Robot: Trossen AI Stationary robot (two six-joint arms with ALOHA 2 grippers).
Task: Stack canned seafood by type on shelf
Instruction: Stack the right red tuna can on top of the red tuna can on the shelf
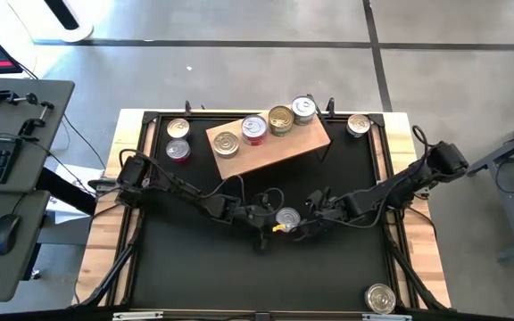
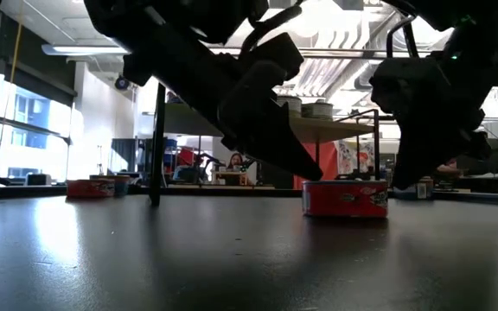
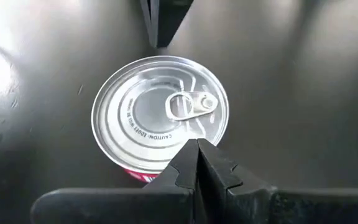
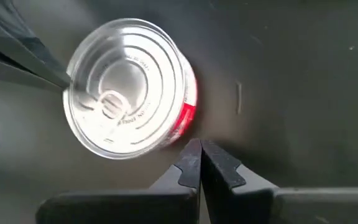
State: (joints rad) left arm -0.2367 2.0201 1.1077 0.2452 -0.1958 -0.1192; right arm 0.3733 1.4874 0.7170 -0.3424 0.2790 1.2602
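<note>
A red-sided can with a silver pull-tab lid [image 1: 286, 217] stands upright on the black table top between my two grippers; it also shows in the low view [image 2: 346, 197]. My left gripper [image 3: 197, 146] is shut at the can's left side [image 1: 270, 221]. My right gripper [image 4: 197, 149] is shut, close to the can's right side [image 1: 306, 218]. The wooden shelf [image 1: 270, 150] stands at the far middle on thin legs. Several cans rest on its top, among them a gold-lidded can [image 1: 280, 119] and a red can [image 1: 254, 127]. My left gripper meets the can with its shut fingertips [image 2: 311, 171] at the lid's rim [image 3: 194, 138] on the can's left side, slanting down from the table's left. The can stands upright on the table. My right gripper's shut tips sit next to the can's red wall [image 4: 187, 121]; I cannot tell whether they touch.
Two cans [image 1: 178, 129] [image 1: 178, 150] sit near the far left corner. One can [image 1: 358, 124] is at the far right and another [image 1: 380, 299] at the near right corner. A raised black frame rims the table. A desk with a keyboard stands left of the table.
</note>
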